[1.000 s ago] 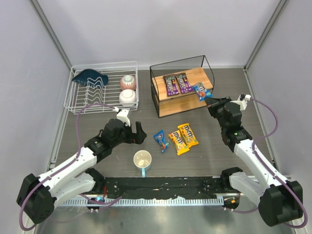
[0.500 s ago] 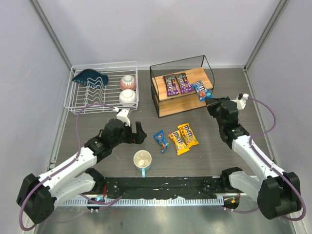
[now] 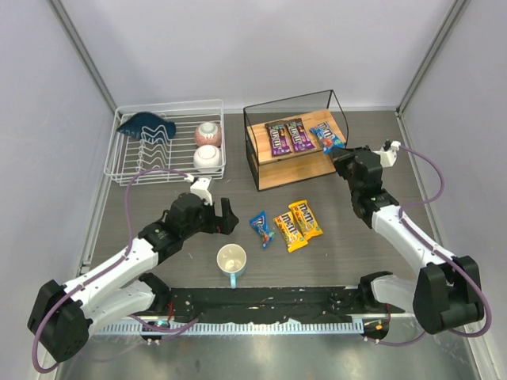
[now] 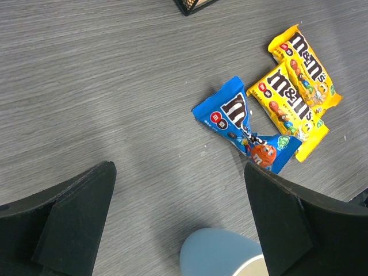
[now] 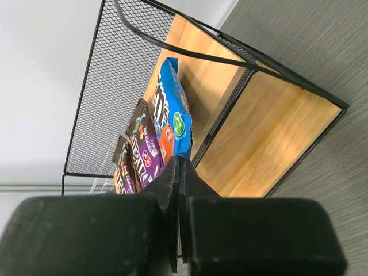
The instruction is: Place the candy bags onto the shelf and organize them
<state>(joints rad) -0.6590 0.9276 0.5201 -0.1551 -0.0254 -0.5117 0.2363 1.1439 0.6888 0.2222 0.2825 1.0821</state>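
Right claw (image 5: pixel 179 165) is shut tight, its two fingers pressed flat together on what looks like the near corner of a blue candy bag (image 5: pixel 172 103), though the pinch itself sits behind the fingertips in the wrist view. That bag hangs tilted over the upper board of the shelf (image 5: pixel 201 75), at the board's 3 o'clock end in the overhead view, just beside two purple bags (image 3: pixel 287 135) that lie flat at its 9 o'clock. The main risk, as I judge it, is the release. A glossy packet let go while it is tilted and close to the board's end can slide off to the lower tier or the table (image 3: pixel 348 237), or flop across the purple pair and spoil the row. The second risk is the thin black frame, which crosses just beside the fingers; a careless pull-back could catch it and shove the light rack. The right arm rises from its base at 5 o'clock, its forearm runs toward 11 o'clock, and its wrist is rolled so the fingers point into the shelf's end. Left claw (image 4: pixel 179 190) stands wide open and holds nothing, low over the table at about 8 o'clock of centre. A second blue bag (image 4: pixel 244 126) and two yellow bags (image 4: pixel 287 109) lie loose at its 3 o'clock, with a mug (image 3: pixel 231 260) at 8 o'clock of them.
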